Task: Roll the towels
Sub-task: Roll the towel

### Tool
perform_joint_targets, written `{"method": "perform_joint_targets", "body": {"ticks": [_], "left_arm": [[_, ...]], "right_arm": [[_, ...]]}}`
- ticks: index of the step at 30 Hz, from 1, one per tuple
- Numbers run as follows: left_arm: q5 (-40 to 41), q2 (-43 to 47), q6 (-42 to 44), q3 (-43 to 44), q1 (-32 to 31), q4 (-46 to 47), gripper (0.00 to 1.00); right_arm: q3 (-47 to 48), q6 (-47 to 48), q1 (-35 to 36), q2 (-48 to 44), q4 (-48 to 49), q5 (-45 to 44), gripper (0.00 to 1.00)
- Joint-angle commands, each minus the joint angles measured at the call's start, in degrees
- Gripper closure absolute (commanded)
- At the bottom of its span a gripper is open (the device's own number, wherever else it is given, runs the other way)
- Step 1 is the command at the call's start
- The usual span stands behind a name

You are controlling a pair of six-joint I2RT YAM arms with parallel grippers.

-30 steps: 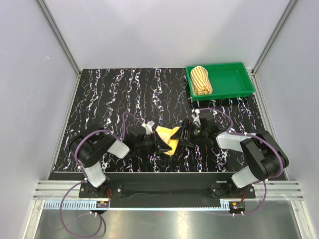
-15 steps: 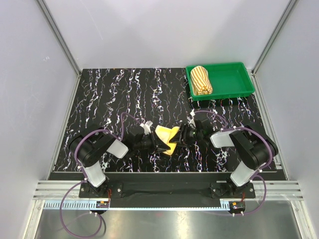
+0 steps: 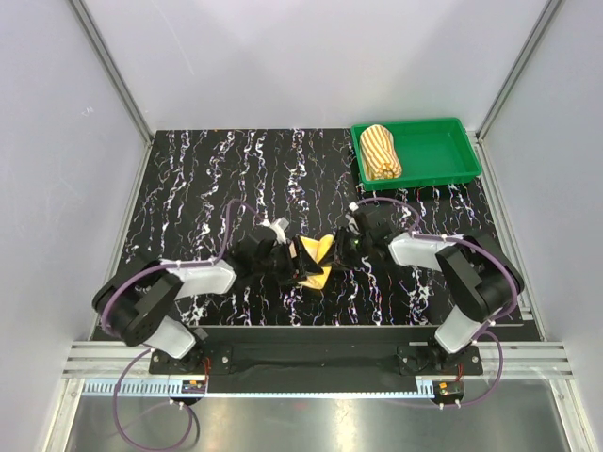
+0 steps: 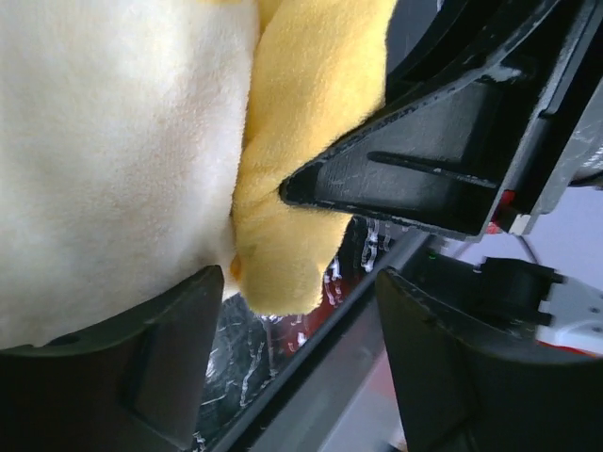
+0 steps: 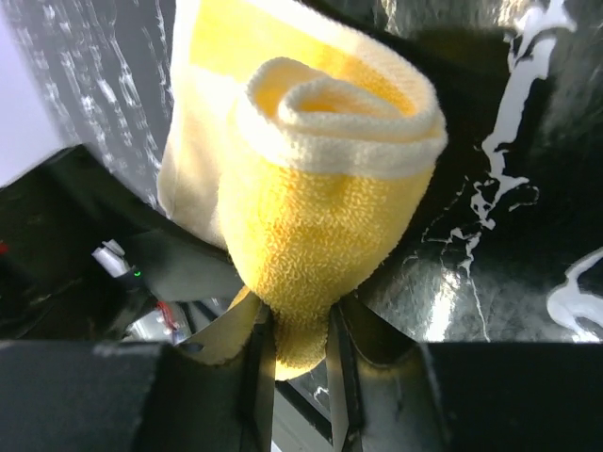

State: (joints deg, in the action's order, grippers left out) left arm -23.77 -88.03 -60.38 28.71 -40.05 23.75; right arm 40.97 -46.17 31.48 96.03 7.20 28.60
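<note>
1. The green tray (image 3: 443, 174) is sitting on the worktop (image 3: 207, 179) well beyond the right jaws, toward the far right corner and well apart from both arms.
2. The striped towel (image 3: 380, 151) is lying rolled up in the left part of that tray, just as far from either set of jaws.
3. The yellow towel (image 3: 314, 259) is lying low on the worktop between the two sets of jaws. They are facing each other from left and right and are crowding in close on it.
4. In the left wrist view, a black finger of the right arm (image 4: 415, 179) is cutting across just ahead of the left jaws. It is pressing into the yellow cloth and hiding whatever lies behind it.
5. The left jaws are standing wide apart, not clamping. A fold of the yellow cloth is hanging into the gap. The pale bulk of the towel is resting against one finger (image 4: 160, 367), while the other finger (image 4: 443, 377) is standing clear of the cloth.
6. The right jaws are squeezed almost together and are pinching the narrow lower end of the towel, one finger (image 5: 252, 353) on each side of it. Just past the fingertips the cloth is widening into a loose roll, with its curled end turned toward the wrist camera.
</note>
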Motion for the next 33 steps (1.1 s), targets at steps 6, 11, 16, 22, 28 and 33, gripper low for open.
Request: {"method": "perform_joint_targets", "body": {"ticks": [6,11,16,22,28,33], "left_arm": [[27.8,10.8,16.1,13.0,-9.0,-36.0,0.25],[51.5,7.0,21.1,23.7,-24.8,-45.4,0.24],[57.8,0.8,24.8,28.7,-31.2,-45.2,0.24],[61.0,-10.3,27.8,35.2,-35.5,-46.4,0.24],[66.2,-17.8,29.4,40.4,-38.9,-50.4,0.24],[68.4,-21.1,28.5,43.4,-39.4,-53.3,0.27]], "right_arm": [[12.8,9.0,2.4,-1.2,-27.5,-10.6,0.79],[16.7,10.4,3.1,2.7,-34.0,-11.5,0.81],[18.1,11.2,3.6,4.2,-36.1,-11.7,0.82],[19.0,11.8,3.8,4.4,-37.3,-11.5,0.83],[19.1,12.2,3.8,4.3,-37.8,-10.8,0.83],[19.3,12.5,3.8,4.3,-38.1,-10.4,0.84]]}}
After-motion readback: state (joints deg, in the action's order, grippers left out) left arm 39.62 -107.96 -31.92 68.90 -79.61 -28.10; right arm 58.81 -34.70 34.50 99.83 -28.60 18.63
